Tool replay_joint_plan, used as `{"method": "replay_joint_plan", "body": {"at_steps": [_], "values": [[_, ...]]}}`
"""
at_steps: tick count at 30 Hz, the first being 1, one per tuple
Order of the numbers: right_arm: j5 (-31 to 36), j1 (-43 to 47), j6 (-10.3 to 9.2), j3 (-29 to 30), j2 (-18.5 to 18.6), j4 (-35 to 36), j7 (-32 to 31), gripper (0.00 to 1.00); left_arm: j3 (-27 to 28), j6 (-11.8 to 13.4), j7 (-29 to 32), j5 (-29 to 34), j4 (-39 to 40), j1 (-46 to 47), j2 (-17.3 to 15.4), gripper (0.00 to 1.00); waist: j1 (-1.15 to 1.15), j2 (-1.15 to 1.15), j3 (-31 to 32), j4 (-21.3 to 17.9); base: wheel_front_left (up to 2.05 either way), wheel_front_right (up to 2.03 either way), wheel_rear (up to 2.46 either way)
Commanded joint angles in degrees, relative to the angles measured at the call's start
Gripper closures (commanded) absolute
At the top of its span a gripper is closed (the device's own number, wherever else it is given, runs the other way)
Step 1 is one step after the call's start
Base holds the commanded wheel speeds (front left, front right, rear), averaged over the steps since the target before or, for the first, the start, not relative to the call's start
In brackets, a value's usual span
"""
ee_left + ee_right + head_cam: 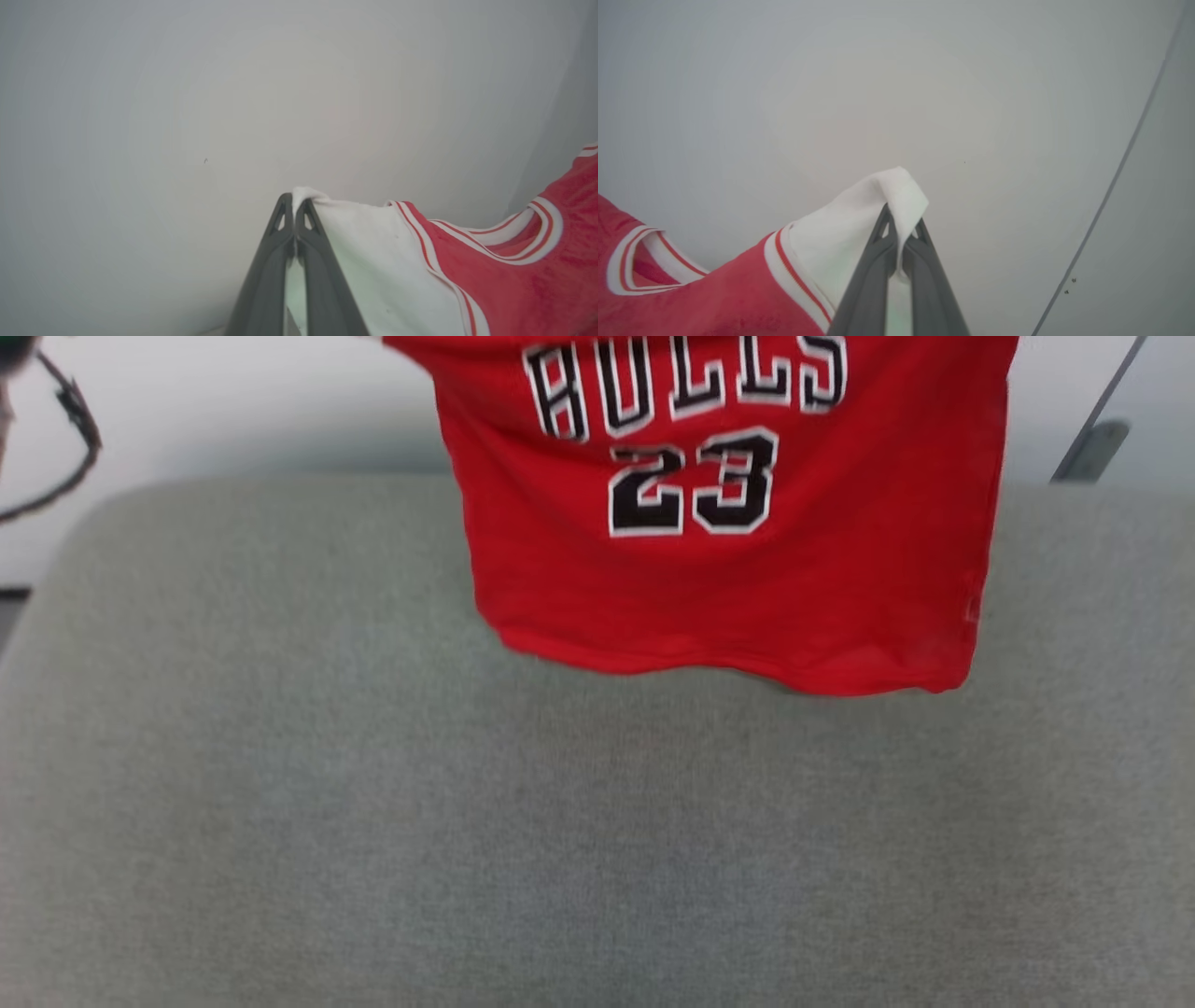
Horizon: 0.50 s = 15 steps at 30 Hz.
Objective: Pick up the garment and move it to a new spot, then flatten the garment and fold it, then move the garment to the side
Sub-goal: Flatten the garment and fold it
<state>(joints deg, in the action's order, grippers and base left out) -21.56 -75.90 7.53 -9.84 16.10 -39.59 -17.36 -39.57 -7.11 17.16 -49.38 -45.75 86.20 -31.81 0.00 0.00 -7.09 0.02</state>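
The garment (728, 541), a red jersey with black white-outlined lettering and the number 23, hangs in the air above the grey surface (467, 821); its lower hem floats just over the far part of it. In the left wrist view my left gripper (294, 205) is shut on the tip of one white sleeve (373, 252), with red-white trim and the neckline beside it. My right gripper (901, 224) is shut on the other white sleeve (859, 219), whose cloth folds over the fingertips. The jersey's top is cut off by the head view's upper edge.
The grey padded surface fills the lower head view, with rounded far corners. Behind it stands a pale wall (233, 401). A dark cable loop (65, 448) hangs at the far left, and a grey bracket with a rod (1092, 443) sits at the far right.
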Motion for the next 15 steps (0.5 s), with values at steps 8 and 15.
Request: {"method": "replay_joint_plan", "body": {"at_steps": [8,15], "values": [[8.3,-8.6,-0.08,0.5,-1.4,-6.2,13.0,1.0,0.5,-0.2,-9.7,3.4,-3.7,9.4,2.4,1.0,0.0,0.0,-15.5,0.2,0.0,0.0,0.0],[21.2,-15.0,-0.08,0.8,-0.7,-9.6,28.4,1.0,1.9,-0.1,-24.3,6.5,-6.4,17.1,3.8,1.0,0.0,0.0,-21.8,1.2,0.0,0.0,0.0]]}}
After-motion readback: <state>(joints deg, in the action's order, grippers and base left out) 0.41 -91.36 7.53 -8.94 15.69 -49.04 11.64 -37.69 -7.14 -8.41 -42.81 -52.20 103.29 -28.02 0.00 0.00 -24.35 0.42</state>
